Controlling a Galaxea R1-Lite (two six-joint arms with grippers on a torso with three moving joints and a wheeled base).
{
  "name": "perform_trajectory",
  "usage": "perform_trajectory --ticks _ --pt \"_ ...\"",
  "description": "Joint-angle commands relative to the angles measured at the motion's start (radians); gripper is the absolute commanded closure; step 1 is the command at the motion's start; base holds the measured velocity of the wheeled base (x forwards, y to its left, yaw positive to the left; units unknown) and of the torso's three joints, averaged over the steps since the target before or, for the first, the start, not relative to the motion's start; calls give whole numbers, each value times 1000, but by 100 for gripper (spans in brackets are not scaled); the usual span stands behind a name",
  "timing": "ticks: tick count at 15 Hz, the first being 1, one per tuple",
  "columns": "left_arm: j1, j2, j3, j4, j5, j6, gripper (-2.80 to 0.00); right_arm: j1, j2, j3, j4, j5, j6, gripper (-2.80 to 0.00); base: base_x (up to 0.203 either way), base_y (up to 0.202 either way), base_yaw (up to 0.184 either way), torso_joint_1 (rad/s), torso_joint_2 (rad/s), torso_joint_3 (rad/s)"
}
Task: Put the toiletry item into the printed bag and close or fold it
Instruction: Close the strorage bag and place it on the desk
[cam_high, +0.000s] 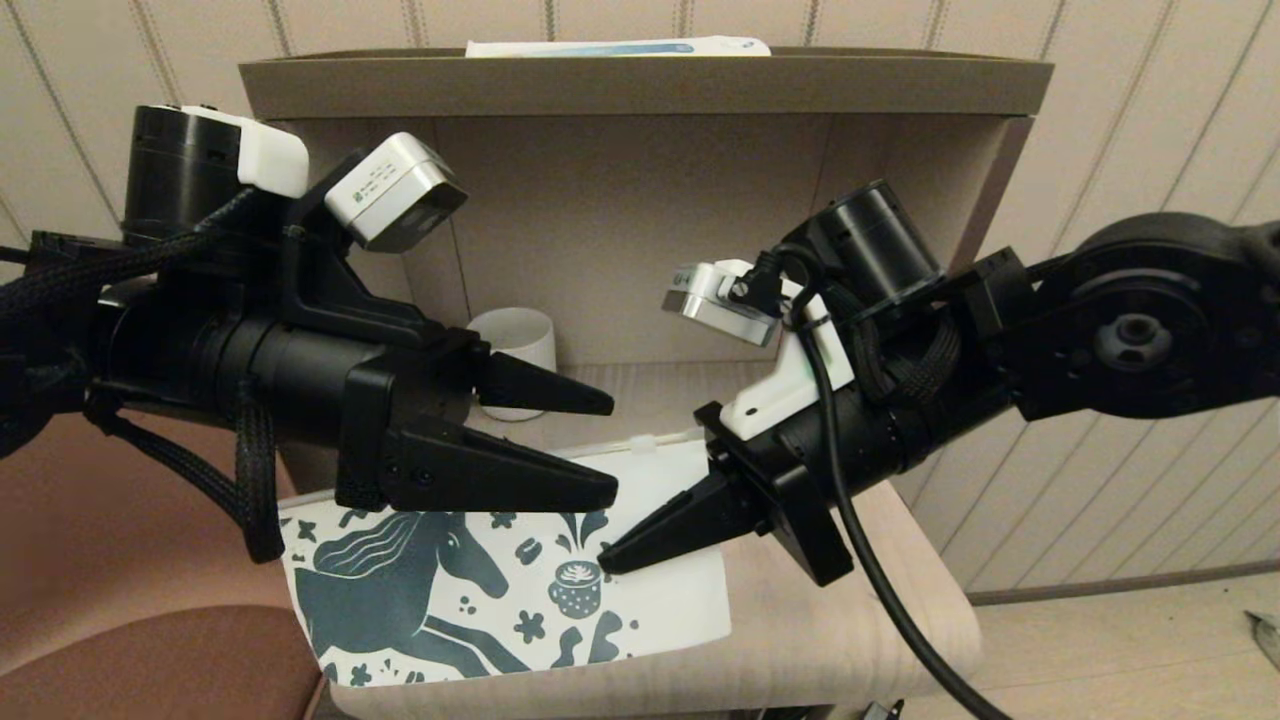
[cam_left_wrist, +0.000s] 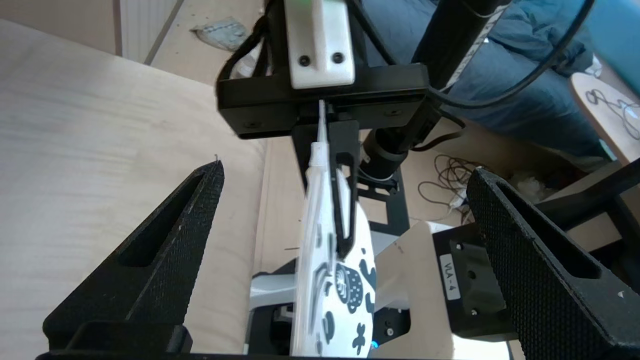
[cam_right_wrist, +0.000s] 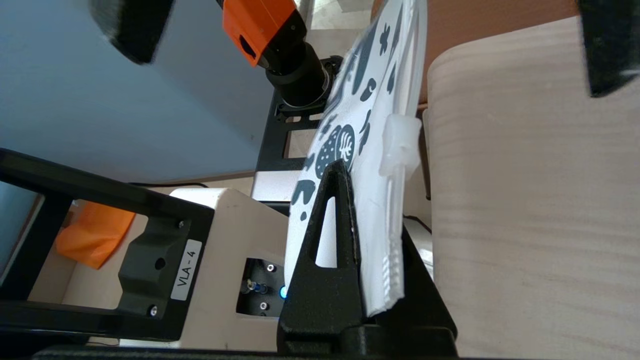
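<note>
The printed bag (cam_high: 450, 590), white with a teal horse and cup, is held upright over the table's front edge. My right gripper (cam_high: 605, 562) is shut on its upper right part, one finger across the printed face near the cup motif. In the right wrist view the bag (cam_right_wrist: 375, 125) is pinched between the right gripper's (cam_right_wrist: 365, 200) fingers, with the white zip slider (cam_right_wrist: 398, 145) just past them. My left gripper (cam_high: 614, 447) is open at the bag's top edge, holding nothing. From the left wrist view the bag (cam_left_wrist: 330, 290) is edge-on between the left gripper's (cam_left_wrist: 346, 172) spread fingers. The toiletry item is out of view.
A cream mug (cam_high: 515, 345) stands at the back inside an open-fronted box shelf (cam_high: 640, 85). A long white-and-blue box (cam_high: 618, 47) lies on top of that shelf. The pale wooden table (cam_high: 860, 620) ends just below the bag. A brown seat (cam_high: 150, 660) is at lower left.
</note>
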Motion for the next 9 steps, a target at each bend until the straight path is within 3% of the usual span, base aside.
perform_trajectory --ticks 1,4,6,9 --pt "0 -3 7 0 -2 4 -280 4 -5 3 1 -2 3 0 0 0 0 0 0 0" --pt "-1 -4 10 1 -13 7 -280 18 -35 34 -23 -56 24 0 0 0 0 0 0 0" --pt "0 -5 7 2 -61 5 -280 23 -38 49 -31 -54 29 0 0 0 0 0 0 0" --pt "0 -5 4 1 -63 2 -280 30 -36 49 -63 -57 30 0 0 0 0 0 0 0"
